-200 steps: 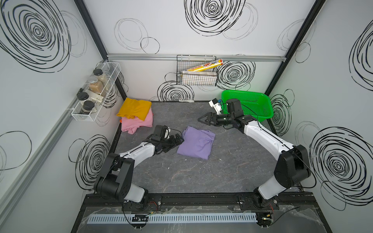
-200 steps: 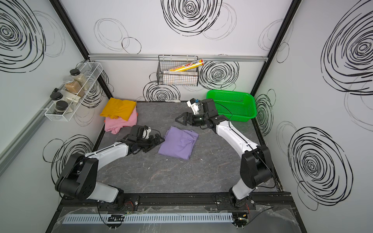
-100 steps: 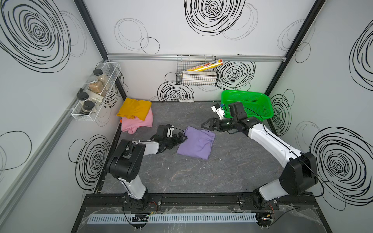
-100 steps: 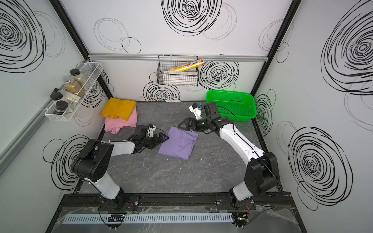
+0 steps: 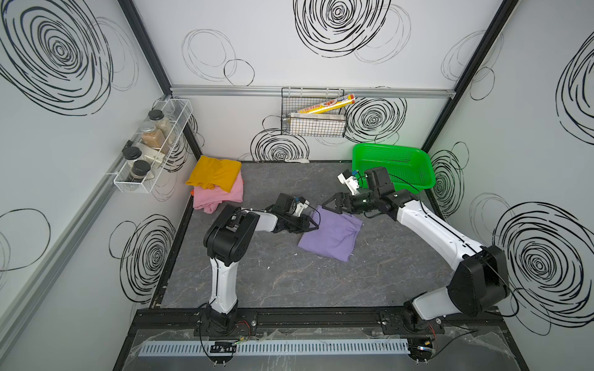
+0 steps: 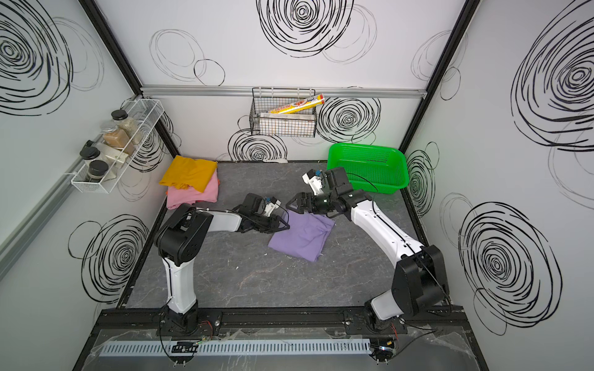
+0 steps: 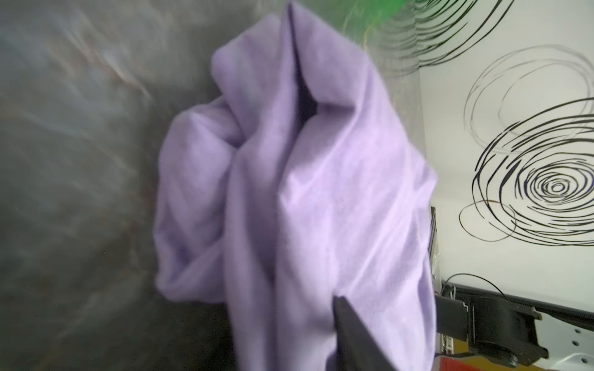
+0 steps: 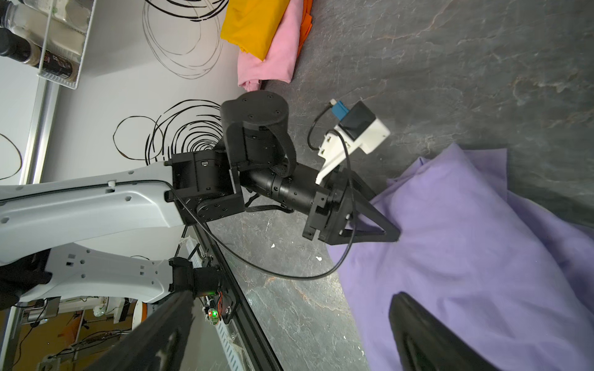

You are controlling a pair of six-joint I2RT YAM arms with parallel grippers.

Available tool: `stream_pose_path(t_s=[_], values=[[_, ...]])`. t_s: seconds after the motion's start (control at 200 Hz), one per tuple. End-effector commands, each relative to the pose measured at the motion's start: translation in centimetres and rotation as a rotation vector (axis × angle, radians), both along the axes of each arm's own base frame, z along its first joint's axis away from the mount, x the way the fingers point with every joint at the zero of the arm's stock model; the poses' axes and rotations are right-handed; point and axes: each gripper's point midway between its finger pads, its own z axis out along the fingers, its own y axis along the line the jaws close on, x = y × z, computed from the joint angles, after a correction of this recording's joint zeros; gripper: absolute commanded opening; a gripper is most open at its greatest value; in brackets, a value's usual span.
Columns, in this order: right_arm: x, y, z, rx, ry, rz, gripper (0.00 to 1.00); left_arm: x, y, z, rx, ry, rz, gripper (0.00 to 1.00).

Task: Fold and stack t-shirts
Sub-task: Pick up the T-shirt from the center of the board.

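Since a second ago: left arm has folded its elbow up and pushed in, so the left gripper (image 5: 313,225) went from beside the lavender shirt (image 5: 332,236) to on its near-left edge. Right gripper (image 5: 326,205) came away from the green basket (image 5: 385,147) and now hangs over the shirt's far corner

Jaws: left is still closing on the lavender edge. In the right wrist view the tips (image 8: 393,236) are still apart at the cloth, and the left wrist view shows fabric bunched up toward the lens. Right is spread wide, holding nothing

Shirt is folded, mid-table (image 5: 289,282), well apart from the stack, yellow shirt (image 5: 215,173) on the pink shirt (image 5: 218,196), in the back-left corner

Risks as I see them:
- can't tell how many layers the left pinch will catch; top layer only means the fold peels open on lift
- a left-only pull before the right closes drags and rumples it, and the bunching is visible already
- both grippers near the same end, so contact is possible if the right drops in
- a drooping carry could shove the yellow one off the pink
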Motion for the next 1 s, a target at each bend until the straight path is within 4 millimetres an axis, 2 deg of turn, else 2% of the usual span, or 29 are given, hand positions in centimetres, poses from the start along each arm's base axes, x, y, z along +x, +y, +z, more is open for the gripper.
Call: stream_pose_path(t_s=[0.0, 0.08, 0.16, 0.345, 0.451, 0.551, 0.646, 0.751, 0.861, 0.991], values=[[-0.9, -0.1, 1.3, 0.048, -0.041, -0.003, 1.0, -5.6, 2.1, -4.5, 0.12, 0.222, -0.039, 0.0], [-1.6, -0.5, 1.2, 0.055, -0.041, -0.006, 1.0, -5.0, 1.6, -2.9, 0.084, 0.182, -0.02, 0.0], [-2.5, -0.8, 0.8, 0.053, -0.035, -0.005, 1.0, -3.9, 1.0, -0.2, 0.03, 0.134, 0.007, 0.0], [-4.0, -1.9, 0.7, 0.044, -0.044, -0.023, 1.0, -0.1, -0.3, 8.3, -0.09, -0.027, 0.103, 0.0], [-4.8, -2.3, 0.7, 0.036, -0.051, -0.022, 1.0, 1.4, -0.5, 13.0, -0.151, -0.102, 0.15, 0.0], [-5.4, -2.7, 0.4, 0.024, -0.047, -0.02, 1.0, 2.7, -0.1, 16.0, -0.179, -0.154, 0.196, 0.0], [-5.8, -2.9, 0.1, 0.024, -0.044, -0.019, 1.0, 3.9, 0.7, 17.6, -0.192, -0.181, 0.246, 0.0], [-6.2, -3.0, -0.1, 0.021, -0.041, -0.017, 1.0, 5.1, 2.1, 17.8, -0.166, -0.198, 0.31, 0.0], [-6.5, -3.2, -0.2, 0.011, -0.043, -0.014, 1.0, 6.6, 4.4, 18.4, -0.147, -0.23, 0.41, 0.0], [-6.9, -3.4, -0.5, 0.0, -0.04, -0.009, 1.0, 8.8, 7.4, 20.3, -0.154, -0.283, 0.539, 0.0]])
